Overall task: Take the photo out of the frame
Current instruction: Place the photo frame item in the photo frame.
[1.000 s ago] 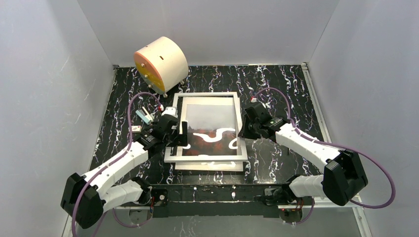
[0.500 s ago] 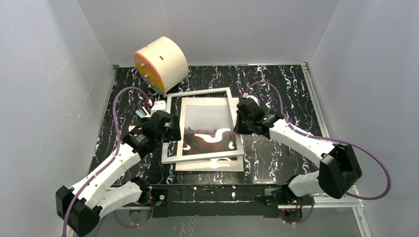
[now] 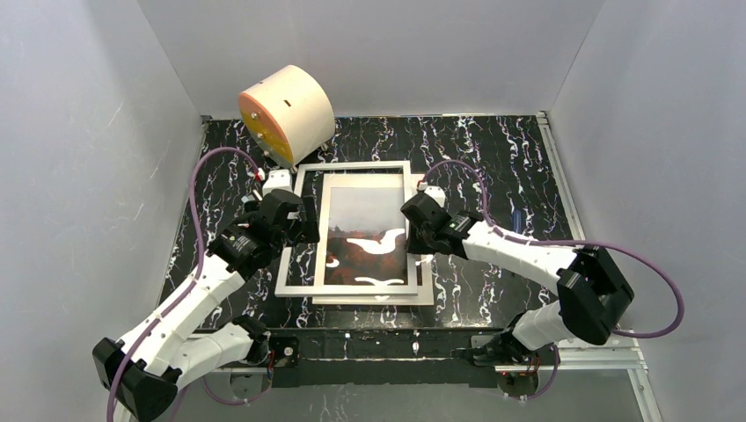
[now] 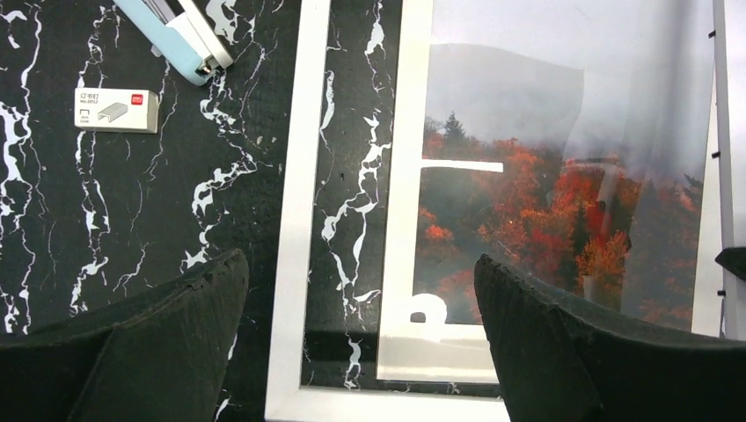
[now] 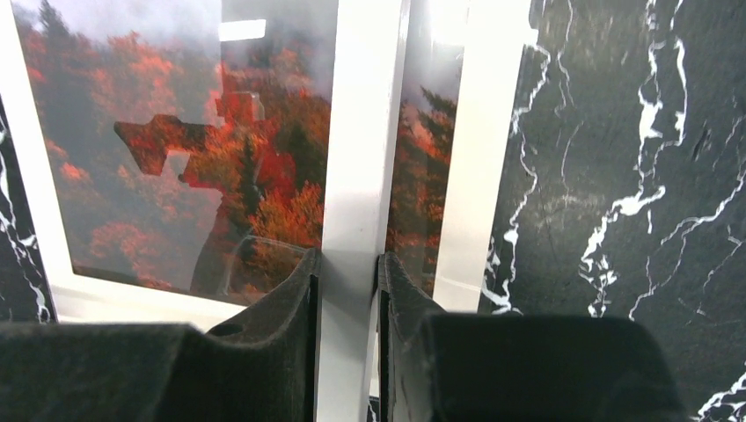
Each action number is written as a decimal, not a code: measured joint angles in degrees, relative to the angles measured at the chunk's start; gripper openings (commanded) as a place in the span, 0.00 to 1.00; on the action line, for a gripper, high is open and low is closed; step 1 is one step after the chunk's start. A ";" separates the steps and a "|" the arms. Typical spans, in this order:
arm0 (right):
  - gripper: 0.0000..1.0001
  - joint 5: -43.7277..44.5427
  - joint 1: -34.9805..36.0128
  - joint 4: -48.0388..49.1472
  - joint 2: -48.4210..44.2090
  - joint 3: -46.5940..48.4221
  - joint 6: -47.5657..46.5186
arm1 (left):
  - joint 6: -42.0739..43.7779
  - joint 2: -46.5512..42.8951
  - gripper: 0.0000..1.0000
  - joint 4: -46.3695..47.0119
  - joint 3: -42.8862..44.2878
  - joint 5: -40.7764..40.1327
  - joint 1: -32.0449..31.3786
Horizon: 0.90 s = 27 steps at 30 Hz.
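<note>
The thin white frame (image 3: 347,290) lies tilted over the middle of the table, shifted left of the photo (image 3: 365,251). The photo shows red-orange trees under grey mist, inside a white mat border (image 3: 425,294). My right gripper (image 3: 412,230) is shut on the frame's right rail (image 5: 361,176), with the photo (image 5: 176,132) showing on both sides of that rail. My left gripper (image 3: 297,230) hangs open over the frame's left rail (image 4: 295,220). Its fingers (image 4: 176,334) straddle the rail and the mat's left edge, touching nothing. The left wrist view has the photo (image 4: 545,176) at right.
A cream cylinder (image 3: 286,114) with an orange face stands at the back left. A light blue stapler (image 4: 176,35) and a small staple box (image 4: 116,110) lie left of the frame. Black marbled table top (image 3: 493,167) shows at right.
The frame has slid and swung to the left with my right gripper on its right rail, uncovering the mat's right edge. My left gripper has drawn back left, staying open.
</note>
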 measured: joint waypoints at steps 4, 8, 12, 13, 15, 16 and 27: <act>0.01 -0.70 0.68 0.85 -4.02 -4.61 0.31 | 0.04 0.02 0.99 0.37 -0.76 0.66 0.00; 0.01 -1.79 0.83 0.70 -10.38 -8.52 -0.24 | 0.17 0.11 0.98 0.83 -0.81 1.27 0.00; 0.01 -3.34 1.25 1.25 -11.74 -9.09 0.07 | 0.09 0.33 0.98 2.21 -1.11 2.16 0.00; 0.01 -3.28 1.77 1.57 -11.04 -9.01 0.26 | 0.02 0.55 0.98 2.54 -1.29 2.54 0.00; 0.01 -2.73 3.54 1.99 -8.37 -8.26 0.74 | -0.04 1.31 0.98 3.06 -1.53 3.39 0.00; 0.01 -2.14 4.59 2.01 -6.67 -7.58 0.94 | -0.04 1.77 0.98 3.34 -1.57 3.80 0.00; 0.19 -0.55 9.35 4.07 2.49 -4.39 4.44 | -0.22 3.17 0.98 9.62 -9.38 12.11 0.00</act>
